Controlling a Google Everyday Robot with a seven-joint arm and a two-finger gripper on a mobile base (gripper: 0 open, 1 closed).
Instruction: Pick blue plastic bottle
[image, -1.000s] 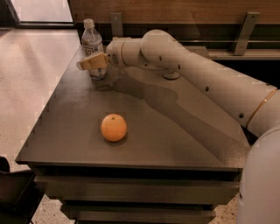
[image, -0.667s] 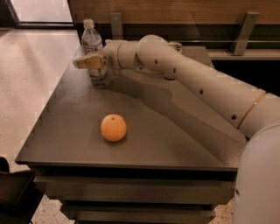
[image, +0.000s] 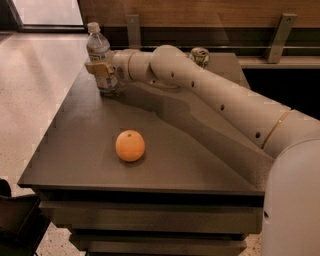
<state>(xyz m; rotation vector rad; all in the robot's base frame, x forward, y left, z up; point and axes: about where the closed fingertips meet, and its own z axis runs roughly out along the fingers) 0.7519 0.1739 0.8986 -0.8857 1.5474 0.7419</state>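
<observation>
The blue plastic bottle (image: 96, 47), clear with a white cap and a white label, stands upright at the far left corner of the dark table (image: 80, 150). My gripper (image: 101, 70) is at the bottle's lower half, with its tan tip in front of the label. The arm reaches in from the right across the back of the table. The bottle's base shows just below the gripper and rests on the table.
An orange (image: 130, 145) lies near the middle front of the table. A green-and-white can (image: 200, 55) stands at the back, partly behind my arm. A ledge with metal brackets (image: 277, 30) runs behind the table. Floor lies to the left.
My gripper has shifted slightly left, closing in on the bottle. The bottle has moved slightly left; the orange and can have not moved.
</observation>
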